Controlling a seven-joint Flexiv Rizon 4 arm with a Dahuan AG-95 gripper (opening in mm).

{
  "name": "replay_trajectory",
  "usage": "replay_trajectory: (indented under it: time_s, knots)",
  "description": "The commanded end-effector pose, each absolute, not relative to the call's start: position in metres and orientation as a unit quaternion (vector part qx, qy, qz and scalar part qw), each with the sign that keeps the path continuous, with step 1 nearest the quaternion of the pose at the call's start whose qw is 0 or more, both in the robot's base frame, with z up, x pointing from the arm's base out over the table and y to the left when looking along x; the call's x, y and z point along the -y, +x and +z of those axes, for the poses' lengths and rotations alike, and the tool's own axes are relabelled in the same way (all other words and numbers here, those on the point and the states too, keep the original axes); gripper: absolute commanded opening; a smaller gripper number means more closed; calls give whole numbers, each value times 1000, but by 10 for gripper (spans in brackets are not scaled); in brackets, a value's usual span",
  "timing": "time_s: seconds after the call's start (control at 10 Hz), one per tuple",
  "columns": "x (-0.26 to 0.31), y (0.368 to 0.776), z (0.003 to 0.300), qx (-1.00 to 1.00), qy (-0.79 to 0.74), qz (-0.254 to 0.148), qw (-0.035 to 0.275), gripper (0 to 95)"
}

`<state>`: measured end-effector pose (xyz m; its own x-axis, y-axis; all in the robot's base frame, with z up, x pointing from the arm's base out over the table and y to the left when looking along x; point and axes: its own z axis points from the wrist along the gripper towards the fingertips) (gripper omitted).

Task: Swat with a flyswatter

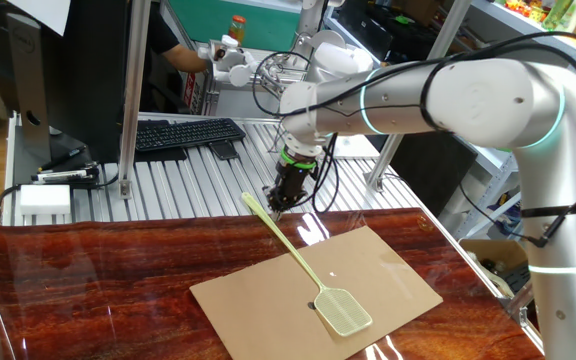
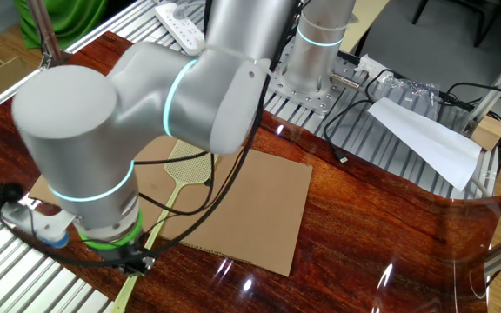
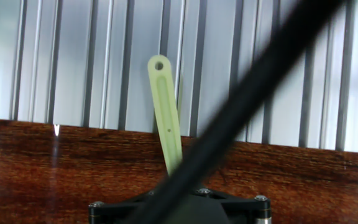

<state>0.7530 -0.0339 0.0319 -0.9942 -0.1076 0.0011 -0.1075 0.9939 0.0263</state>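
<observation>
The pale yellow-green flyswatter (image 1: 298, 258) lies slanted, with its mesh head (image 1: 344, 311) resting on a brown cardboard sheet (image 1: 388, 270) on the wood table. My gripper (image 1: 274, 203) is at the far end of the handle and is shut above it, over the edge where the wood meets the metal slats. In the hand view the handle (image 3: 165, 112) runs up from under the gripper's black body (image 3: 229, 208), and its holed tip lies over the slats. The fingers are hidden there. The other fixed view shows the head (image 2: 191, 167) and the gripper (image 2: 137, 261) low at the left.
A black keyboard (image 1: 183, 133) and a white box (image 1: 45, 198) sit on the slatted metal table behind the wood. A black cable (image 3: 260, 68) crosses the hand view. White paper (image 2: 424, 139) and cables lie near the arm's base. A person stands at the back (image 1: 178, 50).
</observation>
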Motion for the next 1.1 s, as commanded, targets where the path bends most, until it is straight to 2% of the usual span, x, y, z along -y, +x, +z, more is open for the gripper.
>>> replay_trajectory:
  time_s: [0.1,1.1]
  knots:
    - [34,752,32,999,52,-9,-1,380]
    - [33,753,32,999,50,-6,1,380]
